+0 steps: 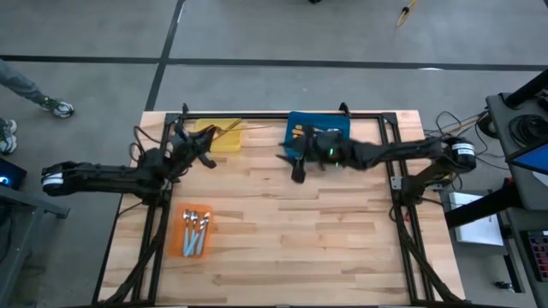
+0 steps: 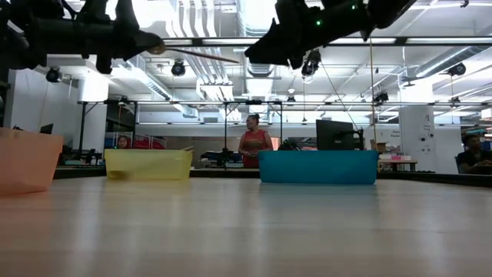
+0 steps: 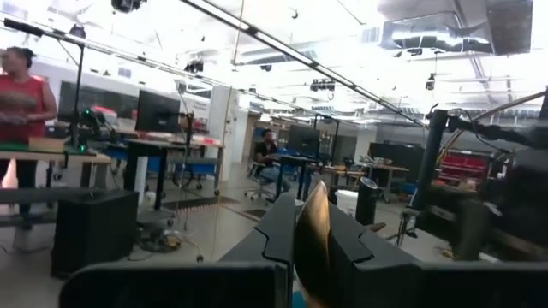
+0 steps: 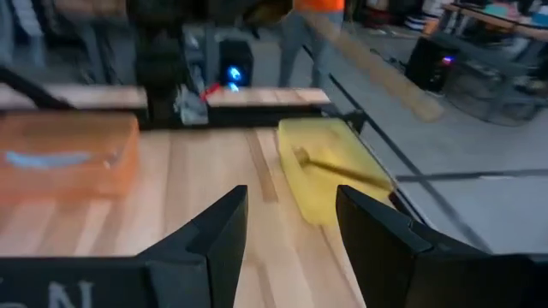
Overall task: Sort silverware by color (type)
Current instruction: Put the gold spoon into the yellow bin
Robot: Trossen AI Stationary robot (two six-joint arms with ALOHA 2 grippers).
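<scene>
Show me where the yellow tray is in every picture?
High view: the yellow tray sits at the table's far edge, left of the blue tray.
Low view: the yellow tray is left of centre, at the table's far end.
Left wrist view: not in it.
Right wrist view: the yellow tray is mid-picture, between the fingers.
Shared landmark: the orange tray.
</scene>
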